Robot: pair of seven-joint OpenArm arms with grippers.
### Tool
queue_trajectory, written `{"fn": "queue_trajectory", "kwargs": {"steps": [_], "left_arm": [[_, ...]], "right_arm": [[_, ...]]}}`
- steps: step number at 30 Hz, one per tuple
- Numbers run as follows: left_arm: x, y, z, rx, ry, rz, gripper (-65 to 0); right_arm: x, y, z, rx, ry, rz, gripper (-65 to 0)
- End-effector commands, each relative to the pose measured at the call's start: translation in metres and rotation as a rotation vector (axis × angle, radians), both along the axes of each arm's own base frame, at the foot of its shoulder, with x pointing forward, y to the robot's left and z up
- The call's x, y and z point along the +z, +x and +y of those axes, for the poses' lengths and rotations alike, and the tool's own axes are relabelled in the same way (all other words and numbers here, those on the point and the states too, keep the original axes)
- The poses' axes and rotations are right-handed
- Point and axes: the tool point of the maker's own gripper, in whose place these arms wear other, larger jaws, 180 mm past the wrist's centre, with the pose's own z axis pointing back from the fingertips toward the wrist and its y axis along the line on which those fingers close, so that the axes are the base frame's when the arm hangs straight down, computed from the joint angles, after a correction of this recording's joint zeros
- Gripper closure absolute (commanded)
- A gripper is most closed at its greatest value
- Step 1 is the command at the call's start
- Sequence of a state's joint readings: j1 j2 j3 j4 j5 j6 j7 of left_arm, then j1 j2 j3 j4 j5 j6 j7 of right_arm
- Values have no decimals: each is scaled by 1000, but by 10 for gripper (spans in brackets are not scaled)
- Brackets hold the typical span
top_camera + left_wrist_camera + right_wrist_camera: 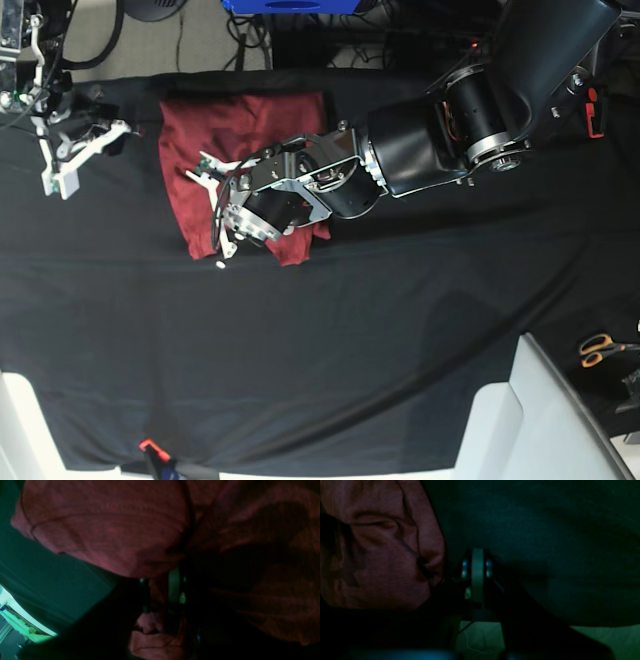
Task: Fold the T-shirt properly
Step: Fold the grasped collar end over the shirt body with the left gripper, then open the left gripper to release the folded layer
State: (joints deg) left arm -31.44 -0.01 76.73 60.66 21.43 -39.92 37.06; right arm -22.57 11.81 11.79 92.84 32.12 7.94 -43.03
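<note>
Seemingly light and limp, the T-shirt [215,150] is a thin brick-red knit lying crumpled into a rough rectangle on the black-draped worktop [400,320], toward its far left part in the base view. Such cloth is judged to sag, stretch and slide over itself when lifted, so it is best pinched at a hem, seam or corner, not in the loose middle. The left gripper [218,215] is set over the near edge of the T-shirt; in the left wrist view [162,590] a wad of red knit is seen pinched between the dark fingers, so it is judged to be clamped on the shirt. The right gripper [62,165] is held just beyond the left edge of the T-shirt, clear of the cloth; in the right wrist view [477,572] its pale pads appear pressed together with nothing between them. Broad open worktop is seen near of and to the right of the T-shirt, giving room to spread or draw it. A pair of scissors [600,348] lies well apart from the T-shirt, at the worktop's right edge.
</note>
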Motion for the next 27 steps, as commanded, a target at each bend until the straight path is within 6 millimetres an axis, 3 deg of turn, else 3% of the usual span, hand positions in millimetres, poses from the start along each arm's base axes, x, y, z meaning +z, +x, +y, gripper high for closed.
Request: {"fn": "queue_trajectory", "kwargs": {"steps": [1, 4, 7, 10, 16, 21, 27], "left_arm": [[11, 15, -3, -1, 3, -42, 0], [16, 23, -2, 8, 2, -58, 0], [21, 31, 1, 18, 17, -81, -217], [25, 37, 0, 17, 15, -95, -388], [31, 43, -1, 14, 10, -110, -647], [54, 65, -8, 26, -25, -159, -650], [129, 97, -26, 131, -192, -291, -650]], "right_arm": [[7, 8, -3, 1, -6, -36, -8], [7, 8, -3, 1, -6, -36, -8], [7, 8, -3, 1, -6, -36, -8], [7, 8, -3, 3, -5, -36, -8], [7, 8, -3, 2, -5, -37, -8], [7, 8, -2, 5, -4, -36, -8], [7, 9, -1, 6, -4, -38, -8]]}}
